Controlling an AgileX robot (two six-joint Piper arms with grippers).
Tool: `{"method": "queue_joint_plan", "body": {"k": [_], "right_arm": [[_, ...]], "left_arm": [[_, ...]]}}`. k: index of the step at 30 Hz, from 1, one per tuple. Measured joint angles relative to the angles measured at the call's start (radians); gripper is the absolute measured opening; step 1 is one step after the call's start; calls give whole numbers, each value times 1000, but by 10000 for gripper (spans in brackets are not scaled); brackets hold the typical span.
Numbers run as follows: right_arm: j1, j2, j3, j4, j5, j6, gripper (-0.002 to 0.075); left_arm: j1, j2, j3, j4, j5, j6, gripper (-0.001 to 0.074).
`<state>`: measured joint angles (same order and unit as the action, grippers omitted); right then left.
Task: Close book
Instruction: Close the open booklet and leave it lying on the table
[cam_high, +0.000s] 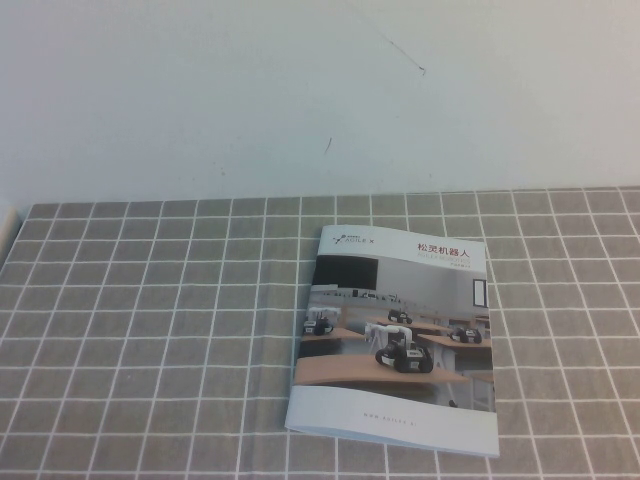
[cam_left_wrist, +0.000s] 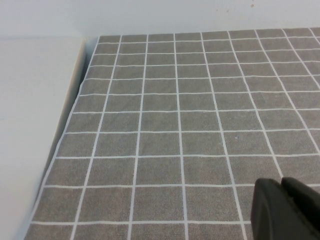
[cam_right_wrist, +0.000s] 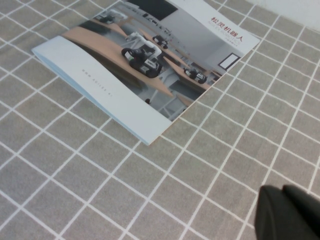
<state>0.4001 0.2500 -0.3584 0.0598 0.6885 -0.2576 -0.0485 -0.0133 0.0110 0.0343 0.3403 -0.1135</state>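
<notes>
Thin glossy booklet (cam_high: 400, 340) with a white-banded cover showing a robot laboratory photograph: closed, front cover up, lying flat on the grey cotton tablecloth with a white grid (cam_high: 150, 300), right of the cloth's centre and near its front edge. Left gripper (cam_left_wrist: 287, 210): above bare cloth near the cloth's left edge, holding nothing; how far open it is cannot be told. Right gripper (cam_right_wrist: 290, 215): above bare cloth, clear of the booklet, holding nothing; its opening likewise cannot be told.

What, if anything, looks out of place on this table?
Nothing much: the book lies closed, cover up, slightly crooked against the grid of the checked cloth. The left gripper hovers over bare cloth; the right gripper hovers near the book.
</notes>
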Motion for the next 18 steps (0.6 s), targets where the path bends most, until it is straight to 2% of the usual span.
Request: {"method": "queue_joint_plan", "body": {"k": [15, 18], "right_arm": [[0, -2, 0, 0, 0, 0, -3], [-40, -36, 2, -14, -5, -12, -3]], "left_arm": [[0, 0, 0, 0, 0, 2, -2], [0, 0, 0, 0, 0, 2, -2]]}}
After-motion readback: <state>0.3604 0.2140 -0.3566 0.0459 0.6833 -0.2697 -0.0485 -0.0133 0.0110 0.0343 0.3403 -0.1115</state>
